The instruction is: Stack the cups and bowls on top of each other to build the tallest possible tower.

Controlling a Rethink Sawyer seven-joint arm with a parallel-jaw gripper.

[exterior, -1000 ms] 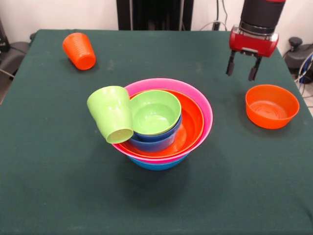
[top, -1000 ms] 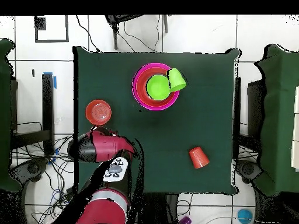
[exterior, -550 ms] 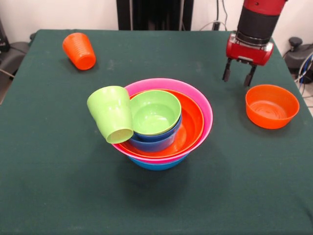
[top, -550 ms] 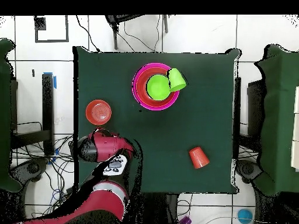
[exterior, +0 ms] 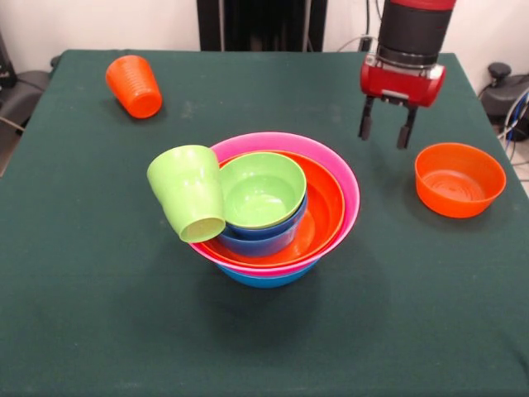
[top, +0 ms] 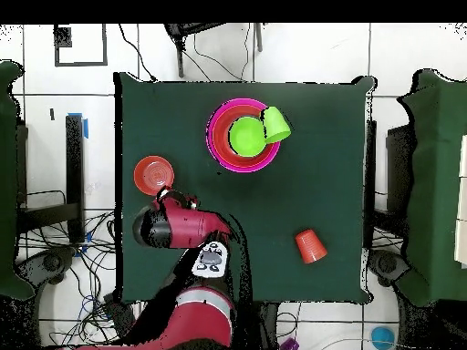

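Observation:
The tower (exterior: 277, 211) (top: 243, 136) stands mid-table: a blue bowl at the bottom, then pink, orange, small blue and a lime-green bowl (exterior: 262, 189) on top. A lime-green cup (exterior: 188, 192) (top: 276, 124) leans tilted against the tower's left rim in the front view. An orange ribbed cup (exterior: 134, 85) (top: 310, 246) lies on its side at the far left. A small orange bowl (exterior: 459, 179) (top: 153, 175) sits alone at the right. My gripper (exterior: 384, 129) hangs open and empty above the cloth, up and left of that orange bowl.
The green cloth-covered table (exterior: 99, 314) has its far edge close behind the gripper. Black equipment (exterior: 261, 25) stands behind the table's far side.
The gripper has moved left in the front view, away from the small orange bowl toward the tower's side. It stays open. No cup or bowl has moved.

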